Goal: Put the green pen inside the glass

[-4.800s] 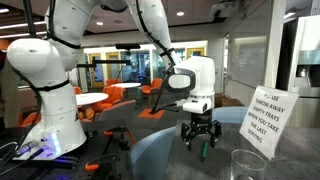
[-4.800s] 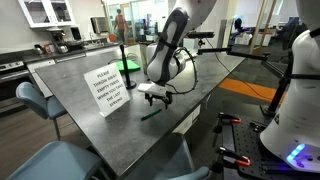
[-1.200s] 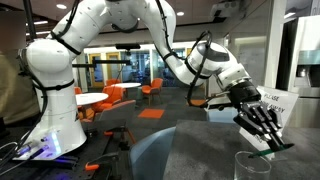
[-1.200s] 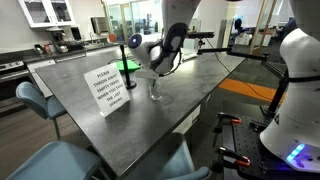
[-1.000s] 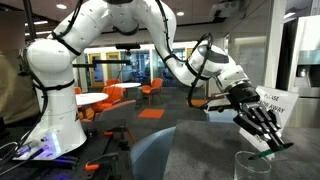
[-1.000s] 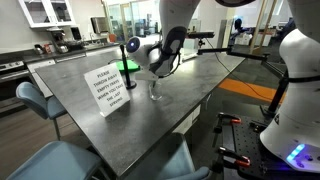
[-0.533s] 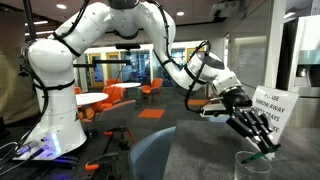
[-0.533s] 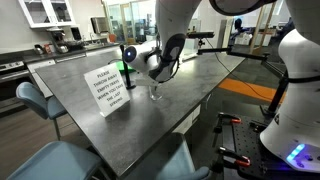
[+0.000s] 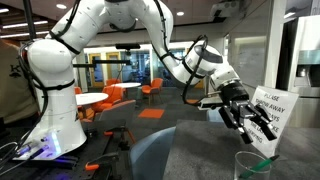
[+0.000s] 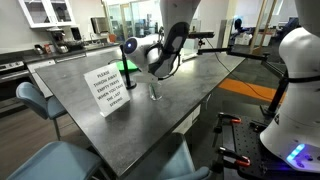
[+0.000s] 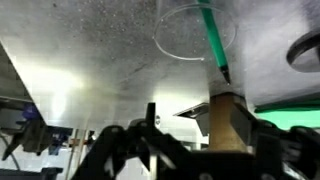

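Note:
The clear glass [image 9: 253, 165] stands on the grey table near its edge; it also shows in an exterior view [image 10: 155, 93] and the wrist view [image 11: 172, 44]. In the wrist view the green pen [image 11: 213, 40] stands inside the glass, leaning on the rim with its tip poking over it. My gripper [image 9: 252, 122] hangs tilted just above the glass, open and empty. In the wrist view [image 11: 190, 125] its fingers [image 11: 228, 122] stand well apart. In one exterior view the pen is too small to make out.
A white printed sign [image 9: 272, 112] stands on the table close behind the glass, also seen in an exterior view [image 10: 108, 88]. A dark upright post [image 10: 129, 50] stands farther back. The table edge [image 10: 190, 112] runs close by the glass.
The gripper has let go of the green pen, which now stands in the glass, and has lifted slightly up and away from the rim.

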Controlling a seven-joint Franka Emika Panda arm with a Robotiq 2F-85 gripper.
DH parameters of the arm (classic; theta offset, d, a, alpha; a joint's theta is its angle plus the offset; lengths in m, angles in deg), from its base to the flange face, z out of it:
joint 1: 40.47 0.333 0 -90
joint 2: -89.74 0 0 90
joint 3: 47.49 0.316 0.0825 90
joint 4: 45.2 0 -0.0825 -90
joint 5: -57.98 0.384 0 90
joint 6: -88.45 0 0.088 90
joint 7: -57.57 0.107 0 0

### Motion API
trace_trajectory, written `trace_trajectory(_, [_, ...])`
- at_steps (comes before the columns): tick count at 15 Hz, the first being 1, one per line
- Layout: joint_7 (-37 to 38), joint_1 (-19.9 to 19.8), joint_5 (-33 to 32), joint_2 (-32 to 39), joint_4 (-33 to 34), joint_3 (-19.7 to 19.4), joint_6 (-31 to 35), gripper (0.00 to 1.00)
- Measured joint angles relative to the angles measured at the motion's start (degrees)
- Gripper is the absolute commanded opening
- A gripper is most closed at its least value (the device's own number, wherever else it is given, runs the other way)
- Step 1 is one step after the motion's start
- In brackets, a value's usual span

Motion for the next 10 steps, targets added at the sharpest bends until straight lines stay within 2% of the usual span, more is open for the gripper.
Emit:
trace_trajectory(4, [-5.6, -5.8, 0.2, -9.0, -3.1, 6.3, 1.3, 1.0])
trace_trajectory(7, [-11.1, -12.4, 0.7, -15.9, -6.1, 13.0, 3.2, 1.0])
trace_trajectory(10, [-20.7, -20.0, 4.1, -21.8, -9.6, 20.7, 4.7, 1.0])
